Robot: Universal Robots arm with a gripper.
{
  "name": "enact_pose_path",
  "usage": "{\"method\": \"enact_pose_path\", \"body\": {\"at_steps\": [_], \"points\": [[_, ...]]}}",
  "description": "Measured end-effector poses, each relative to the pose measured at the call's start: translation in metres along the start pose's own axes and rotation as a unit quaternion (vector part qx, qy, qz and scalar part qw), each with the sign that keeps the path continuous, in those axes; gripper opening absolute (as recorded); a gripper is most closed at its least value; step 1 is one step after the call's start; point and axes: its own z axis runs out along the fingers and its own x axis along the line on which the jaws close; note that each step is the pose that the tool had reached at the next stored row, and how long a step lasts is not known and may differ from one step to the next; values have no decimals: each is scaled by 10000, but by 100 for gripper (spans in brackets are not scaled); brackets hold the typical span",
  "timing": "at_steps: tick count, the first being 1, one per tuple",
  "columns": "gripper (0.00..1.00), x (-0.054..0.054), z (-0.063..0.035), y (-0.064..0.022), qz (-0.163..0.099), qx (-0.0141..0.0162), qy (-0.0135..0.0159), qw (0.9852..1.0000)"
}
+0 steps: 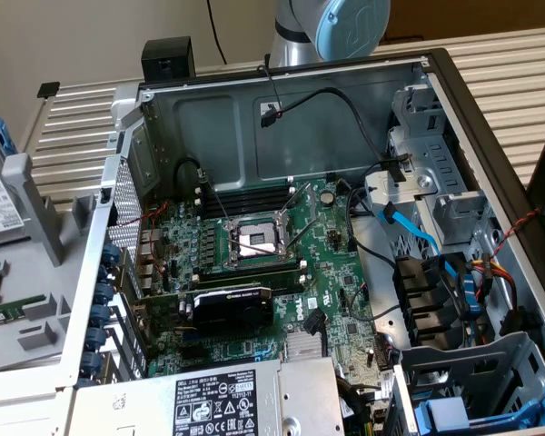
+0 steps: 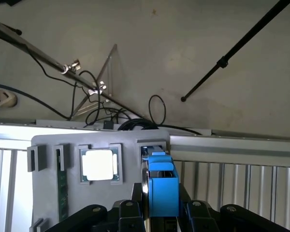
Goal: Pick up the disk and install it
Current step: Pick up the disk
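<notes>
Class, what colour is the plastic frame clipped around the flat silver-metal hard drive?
The plastic frame is bright blue; best in the wrist view.

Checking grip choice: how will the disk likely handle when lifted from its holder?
The disk looks rigid: metal body in a blue plastic frame. Probably dense for its size. Standing on edge in the gray holder, it may tip if released.
</notes>
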Motion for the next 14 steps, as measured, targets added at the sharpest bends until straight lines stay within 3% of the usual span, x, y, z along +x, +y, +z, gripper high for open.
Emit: {"method": "enact_pose_path", "body": {"at_steps": [14], "points": [[37,-3,-149,8,1,1,19,10000]]}}
